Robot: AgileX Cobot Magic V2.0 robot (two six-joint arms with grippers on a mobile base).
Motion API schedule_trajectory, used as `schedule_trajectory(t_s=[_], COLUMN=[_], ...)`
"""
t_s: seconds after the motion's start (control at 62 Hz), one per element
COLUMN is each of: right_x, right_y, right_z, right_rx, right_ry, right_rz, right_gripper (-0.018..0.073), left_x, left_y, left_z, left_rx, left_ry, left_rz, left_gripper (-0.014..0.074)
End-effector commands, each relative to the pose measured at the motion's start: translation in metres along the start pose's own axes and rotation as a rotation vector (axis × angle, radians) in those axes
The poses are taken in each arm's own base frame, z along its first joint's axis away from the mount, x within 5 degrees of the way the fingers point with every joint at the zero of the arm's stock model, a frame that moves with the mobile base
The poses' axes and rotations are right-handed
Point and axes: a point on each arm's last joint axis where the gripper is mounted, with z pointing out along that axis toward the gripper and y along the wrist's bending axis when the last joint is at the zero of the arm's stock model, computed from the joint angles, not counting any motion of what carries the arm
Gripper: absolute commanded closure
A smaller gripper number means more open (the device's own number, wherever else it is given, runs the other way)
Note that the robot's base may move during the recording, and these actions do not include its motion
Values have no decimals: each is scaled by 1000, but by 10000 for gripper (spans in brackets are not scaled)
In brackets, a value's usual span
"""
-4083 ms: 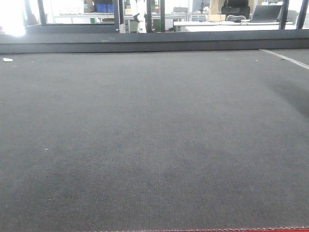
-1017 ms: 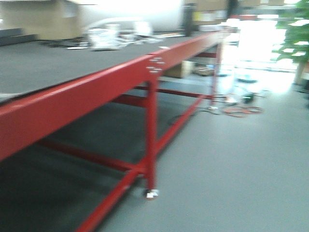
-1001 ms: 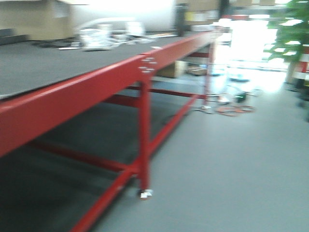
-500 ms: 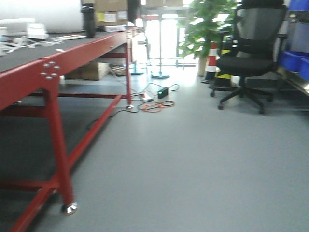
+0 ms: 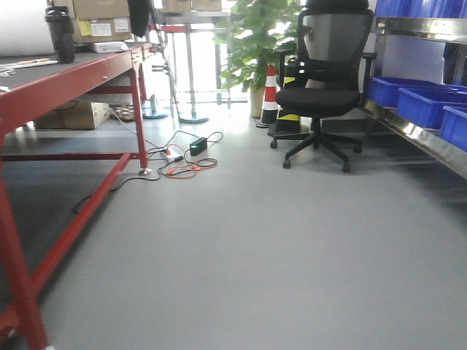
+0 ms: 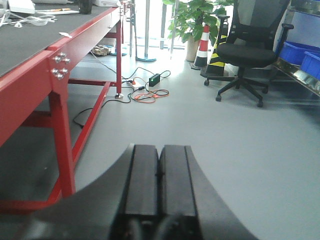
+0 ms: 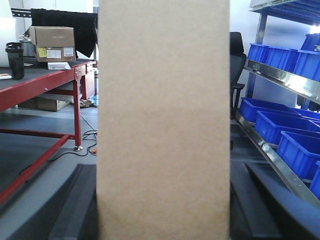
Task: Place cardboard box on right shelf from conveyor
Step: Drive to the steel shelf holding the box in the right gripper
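View swinging off conveyor (image 5: 73, 74) toward steel shelving (image 5: 417, 136), carry under way; right fingers (image 7: 79, 210) clamping cardboard box (image 7: 164, 120); left fingers (image 6: 142, 185) pressed together, empty.

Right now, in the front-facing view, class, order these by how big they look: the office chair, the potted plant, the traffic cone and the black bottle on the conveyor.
1. office chair
2. potted plant, partly hidden behind the chair
3. traffic cone and black bottle look alike; not ranked.
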Motion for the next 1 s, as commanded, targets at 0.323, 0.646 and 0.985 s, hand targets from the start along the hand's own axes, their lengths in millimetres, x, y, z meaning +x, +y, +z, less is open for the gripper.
schedule_trajectory(t_s=[0.323,0.646,0.985], right_x=[-19,-19,-19], right_y=[1,1,1], right_z=[-1,-1,-1], right_rx=[-8,-8,-8], right_ry=[-128,-128,-128], right_rz=[-19,-19,-19], right_gripper=[508,508,508], left_x=[-5,-5,-5], left_y=[0,0,0], left_z=[0,0,0], left_rx=[4,4,4], left_ry=[-84,-84,-84], left_rz=[-3,-3,-3], left_gripper=[713,713,713])
